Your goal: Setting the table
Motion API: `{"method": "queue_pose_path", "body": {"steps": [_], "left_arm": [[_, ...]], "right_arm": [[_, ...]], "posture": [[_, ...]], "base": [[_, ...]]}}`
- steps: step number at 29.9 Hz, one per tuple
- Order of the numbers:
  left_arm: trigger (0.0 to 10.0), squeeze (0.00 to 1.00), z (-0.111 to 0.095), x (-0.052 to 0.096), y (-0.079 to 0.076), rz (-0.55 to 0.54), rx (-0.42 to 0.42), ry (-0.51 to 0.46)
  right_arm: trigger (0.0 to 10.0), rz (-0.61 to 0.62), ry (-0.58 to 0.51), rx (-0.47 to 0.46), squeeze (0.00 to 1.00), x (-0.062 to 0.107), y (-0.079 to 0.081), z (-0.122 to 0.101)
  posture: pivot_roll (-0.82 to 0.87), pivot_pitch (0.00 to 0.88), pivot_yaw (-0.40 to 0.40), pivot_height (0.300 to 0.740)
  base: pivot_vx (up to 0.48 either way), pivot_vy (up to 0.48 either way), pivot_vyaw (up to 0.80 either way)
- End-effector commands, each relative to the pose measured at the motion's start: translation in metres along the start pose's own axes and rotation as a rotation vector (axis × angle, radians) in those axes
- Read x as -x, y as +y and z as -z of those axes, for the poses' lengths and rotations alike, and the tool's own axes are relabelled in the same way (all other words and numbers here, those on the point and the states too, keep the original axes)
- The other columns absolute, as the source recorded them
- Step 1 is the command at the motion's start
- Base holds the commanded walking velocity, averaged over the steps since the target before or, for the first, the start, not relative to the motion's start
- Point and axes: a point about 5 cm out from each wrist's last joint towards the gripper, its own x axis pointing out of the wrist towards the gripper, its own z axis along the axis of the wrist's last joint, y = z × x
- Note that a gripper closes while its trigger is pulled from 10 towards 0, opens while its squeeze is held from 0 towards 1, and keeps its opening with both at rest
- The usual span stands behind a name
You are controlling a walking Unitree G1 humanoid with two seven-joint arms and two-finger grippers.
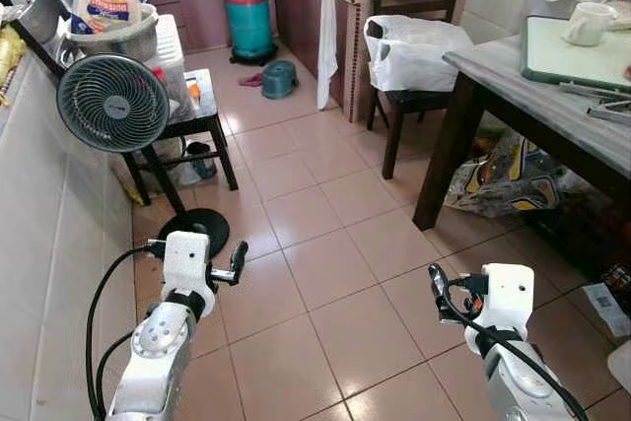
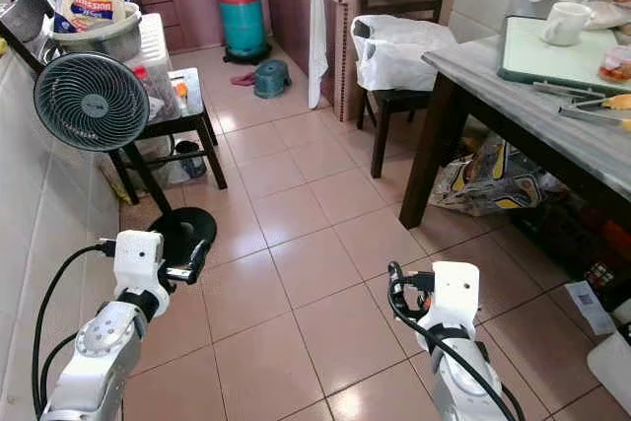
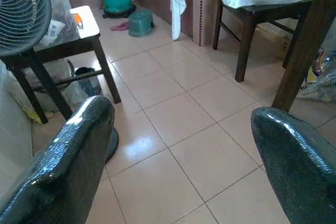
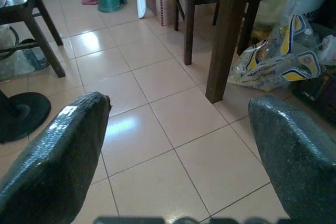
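- A dark round standing fan is facing the camera at about ten o'clock, its black disc base resting on the floor just beside a low dark side table.
- The left gripper is hovering over the peach-tiled floor at seven o'clock, its two black fingers standing wide apart and grasping nothing.
- A teal gas cylinder is standing at twelve o'clock, with a small green plastic stool lying on the tiles just beside it.
- A dark wooden chair is carrying a white plastic bag at one o'clock, near the table's corner.
- The right gripper is hanging above the floor at five o'clock, jaws released and holding nothing.
- The dark-legged dining table with a grey stone top is standing at two o'clock, well apart from both grippers.
- A white mug is sitting on a pale green-rimmed tray on that tabletop, and metal cutlery is lying just beside the tray.
- Crumpled yellow-and-white printed bags are lying on the floor under the table.
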Motion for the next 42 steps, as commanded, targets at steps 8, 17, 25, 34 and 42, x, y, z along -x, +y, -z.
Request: {"method": "queue_pose_path", "body": {"steps": [8, 17, 25, 34, 42], "left_arm": [[10.0, 0.0, -0.0035, -0.0057, 0.0142, -0.054, -0.009, 0.003], [10.0, 0.0, -0.002, -0.0063, 0.0121, -0.051, -0.008, 0.008], [10.0, 0.0, -0.003, -0.0087, 0.0132, -0.048, -0.016, 0.008], [10.0, 0.0, -0.0039, -0.0108, 0.0115, -0.045, -0.019, 0.002], [10.0, 0.0, -0.0055, -0.0114, 0.0088, -0.011, 0.008, -0.008]], "right_arm": [[10.0, 0.009, -0.011, 0.001, 0.0, -0.0024, -0.0007, -0.0042], [10.0, 0.012, -0.006, -0.009, 0.0, -0.0013, -0.0003, -0.0031], [10.0, 0.028, 0.0, -0.024, 0.0, -0.0002, -0.0015, -0.0009], [10.0, 0.013, -0.017, -0.023, 0.0, -0.0022, 0.0005, -0.0046], [10.0, 0.01, -0.033, -0.008, 0.0, -0.0038, 0.0014, -0.0063]], "posture": [[0.02, 0.0, 0.063, 0.74], [0.02, 0.0, 0.073, 0.74], [0.01, 0.0, 0.081, 0.74], [0.02, 0.0, 0.078, 0.74], [0.02, 0.0, 0.076, 0.74]], "base": [[0.0, 0.0, -0.78], [0.0, 0.0, -0.78], [0.0, 0.0, -0.78], [0.0, 0.0, -0.42], [0.0, 0.0, -0.6]]}}
